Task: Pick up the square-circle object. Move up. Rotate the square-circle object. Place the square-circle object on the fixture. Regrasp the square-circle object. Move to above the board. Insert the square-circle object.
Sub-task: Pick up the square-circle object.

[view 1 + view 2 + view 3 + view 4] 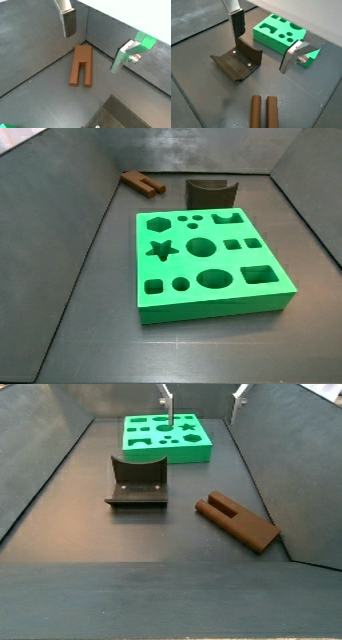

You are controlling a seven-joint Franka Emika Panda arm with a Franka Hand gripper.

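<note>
On the grey floor near the wall lies the square-circle object [81, 67], flat and untouched, apart from the fixture [237, 61] and board [207, 266]; gripper [97, 42] above, fingers open and empty; pick-up step pending, calling for descent and closing across it.

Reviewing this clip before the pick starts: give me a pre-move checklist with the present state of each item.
1. Gripper open, nothing between the fingers: ok.
2. Square-circle object lying flat on the floor, untouched: ok.
3. Gripper above the object, fingers astride it: ok in a wrist view, exact centring cannot tell.
4. Fixture free, its curved seat bare: ok.
5. Board holes unobstructed: ok.
6. Room beside the object for the fingers, the wall being close: cannot tell.
</note>
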